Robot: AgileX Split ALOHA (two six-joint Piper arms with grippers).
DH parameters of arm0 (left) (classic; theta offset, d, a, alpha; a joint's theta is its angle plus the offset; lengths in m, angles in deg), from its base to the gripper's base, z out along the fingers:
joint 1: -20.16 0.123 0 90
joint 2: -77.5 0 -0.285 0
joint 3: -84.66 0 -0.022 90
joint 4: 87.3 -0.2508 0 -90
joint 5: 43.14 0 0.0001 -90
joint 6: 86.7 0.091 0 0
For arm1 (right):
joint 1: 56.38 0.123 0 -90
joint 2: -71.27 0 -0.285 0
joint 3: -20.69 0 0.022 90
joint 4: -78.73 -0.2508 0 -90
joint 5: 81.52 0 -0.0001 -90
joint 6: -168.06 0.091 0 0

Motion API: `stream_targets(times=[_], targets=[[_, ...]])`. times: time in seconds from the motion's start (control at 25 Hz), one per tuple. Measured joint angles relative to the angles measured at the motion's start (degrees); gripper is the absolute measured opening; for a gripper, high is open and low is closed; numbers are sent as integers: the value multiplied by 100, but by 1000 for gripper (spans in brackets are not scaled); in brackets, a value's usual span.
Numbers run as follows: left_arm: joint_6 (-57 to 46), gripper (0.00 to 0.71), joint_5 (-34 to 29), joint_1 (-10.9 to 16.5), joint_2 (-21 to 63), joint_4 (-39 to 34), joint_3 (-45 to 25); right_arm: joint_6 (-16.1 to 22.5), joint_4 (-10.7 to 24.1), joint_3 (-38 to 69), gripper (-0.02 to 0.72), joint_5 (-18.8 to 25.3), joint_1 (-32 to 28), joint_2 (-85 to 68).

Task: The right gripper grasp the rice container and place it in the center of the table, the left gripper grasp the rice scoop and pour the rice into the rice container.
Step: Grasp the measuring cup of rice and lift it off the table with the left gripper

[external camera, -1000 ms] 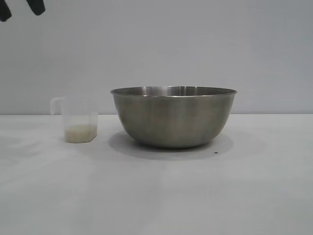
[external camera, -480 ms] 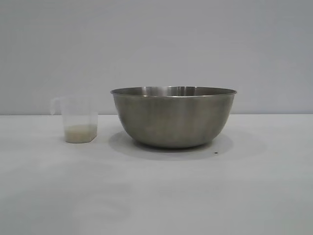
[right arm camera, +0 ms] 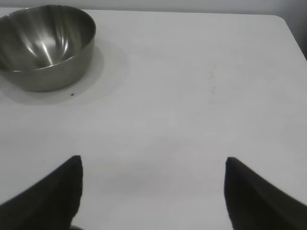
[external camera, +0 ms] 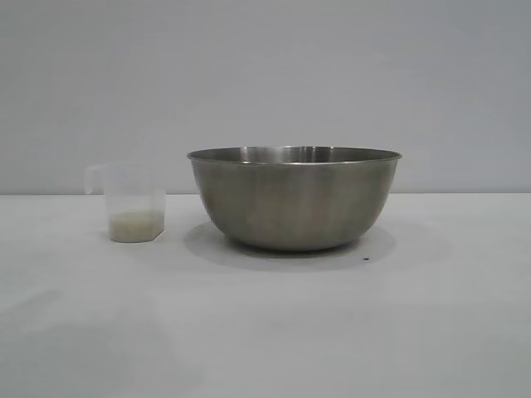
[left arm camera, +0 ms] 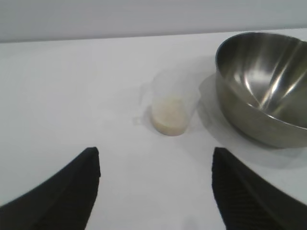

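Note:
The rice container (external camera: 294, 199), a wide steel bowl, stands near the middle of the white table (external camera: 265, 332). To its left stands the rice scoop (external camera: 133, 203), a clear plastic cup, upright, with a shallow layer of rice (external camera: 135, 224) in its bottom. Neither arm shows in the exterior view. In the left wrist view my left gripper (left arm camera: 156, 155) hangs open above bare table, well short of the rice scoop (left arm camera: 170, 108) and the rice container (left arm camera: 264, 91). My right gripper (right arm camera: 153, 163) is open too, over bare table far from the rice container (right arm camera: 45, 45).
A tiny dark speck (external camera: 366, 259) lies on the table just right of the bowl's base. The table's rounded far corner (right arm camera: 280, 19) shows in the right wrist view.
One second ago black fingertips showed at the exterior view's top left corner; they have since left the view. Bowl and scoop have not moved.

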State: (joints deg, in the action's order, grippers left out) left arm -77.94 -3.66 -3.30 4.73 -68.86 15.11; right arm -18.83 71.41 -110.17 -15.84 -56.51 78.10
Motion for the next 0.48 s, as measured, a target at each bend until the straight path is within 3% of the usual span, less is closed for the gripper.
stream_targets(times=[0.32,0.48], targets=[[-692,436,2353,-5,-2371,-533,22,0,0,0,566,0,0,0],[-969,436,2547,-5,-3430,-605,253,0,0,0,566,0,0,0]])
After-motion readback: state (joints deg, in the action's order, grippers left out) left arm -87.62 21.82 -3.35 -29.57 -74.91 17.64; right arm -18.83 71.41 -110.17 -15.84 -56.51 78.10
